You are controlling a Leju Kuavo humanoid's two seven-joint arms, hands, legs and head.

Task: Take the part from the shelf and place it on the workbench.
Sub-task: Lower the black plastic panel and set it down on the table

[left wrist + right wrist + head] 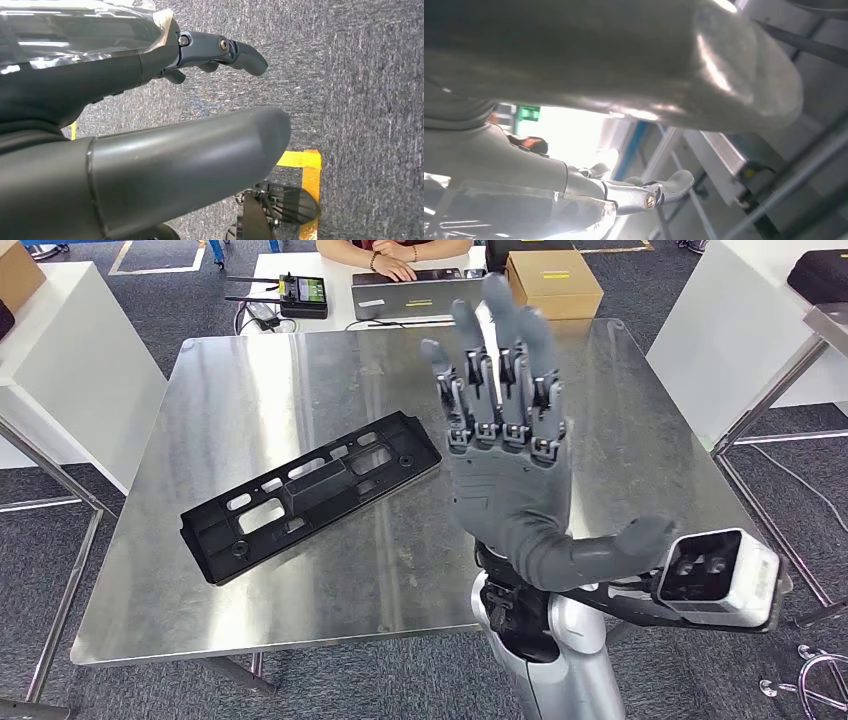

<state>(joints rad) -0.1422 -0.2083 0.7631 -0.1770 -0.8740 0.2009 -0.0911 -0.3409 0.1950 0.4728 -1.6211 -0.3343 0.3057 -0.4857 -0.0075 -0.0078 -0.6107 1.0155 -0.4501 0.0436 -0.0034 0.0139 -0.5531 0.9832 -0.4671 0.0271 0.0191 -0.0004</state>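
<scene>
A long black plastic part (310, 495) with several cut-outs lies flat and askew on the steel workbench (200, 390), left of centre. My right hand (505, 470) is raised above the bench just right of the part, palm toward me, fingers (490, 370) stretched up and apart, thumb out to the right, holding nothing. In the right wrist view the right hand (624, 75) points up at ceiling beams. My left hand (150, 150) hangs over grey carpet in the left wrist view, fingers (240, 52) extended with nothing in them.
A person sits at the far white table (300, 315), which bears a radio controller (300, 295), a grey laptop (410, 290) and a cardboard box (552, 282). White tables stand at left (60, 370) and right (740, 330). Yellow floor tape (305, 165) lies below my left hand.
</scene>
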